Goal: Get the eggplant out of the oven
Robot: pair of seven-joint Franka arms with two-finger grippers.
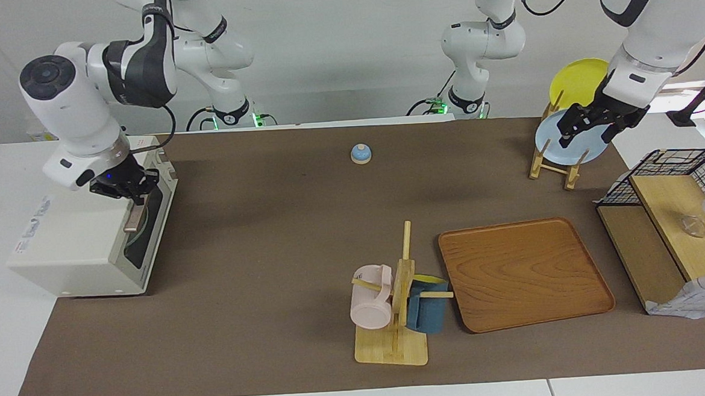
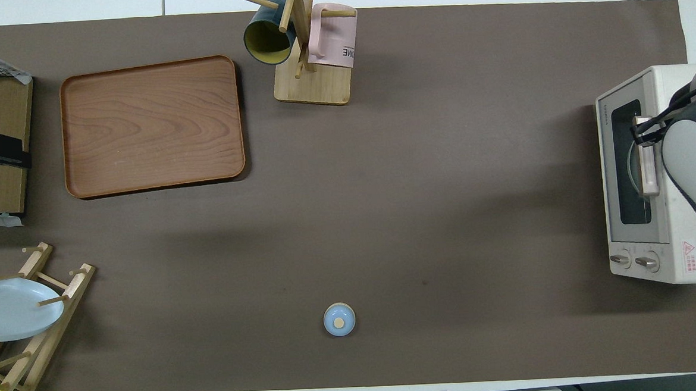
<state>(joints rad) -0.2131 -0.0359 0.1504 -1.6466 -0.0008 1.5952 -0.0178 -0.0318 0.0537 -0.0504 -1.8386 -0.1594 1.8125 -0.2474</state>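
Facing view: oven point(image 1: 83, 245) sits at the right arm's end of the tabletop point(image 1: 270, 238), door closed. Right end effector point(image 1: 127, 188) is down at the top edge of the door, right at the bronze handle point(image 1: 134, 218); can't tell whether its fingers are clenched on the bar or released. Eggplant not visible in this view; only a pale round shape shows through the dark glass. Left end effector point(image 1: 590, 126) hangs over the plate rack point(image 1: 553, 163) at the left arm's end, just in front of the blue plate point(image 1: 569, 138), with the yellow plate point(image 1: 578, 80) nearer the robots; its fingers are open. Blue bell point(image 1: 360, 154) is mid-tabletop near the robots. Wooden tray point(image 1: 525, 273) lies farther out, with the mug tree point(image 1: 394, 304) beside it carrying a pink mug point(image 1: 371, 296) and a dark blue mug point(image 1: 428, 312).

Overhead view: oven point(image 2: 656, 173) at the right arm's end, knobs on the end nearer the robots. Right arm covers the top of the oven; end effector itself is visible at the handle. Door glass is dark, eggplant not visible here either. Left end effector partly in frame at the left edge. Tray point(image 2: 151, 125), mug tree point(image 2: 312, 84) and bell point(image 2: 339, 319) are well apart from the oven.
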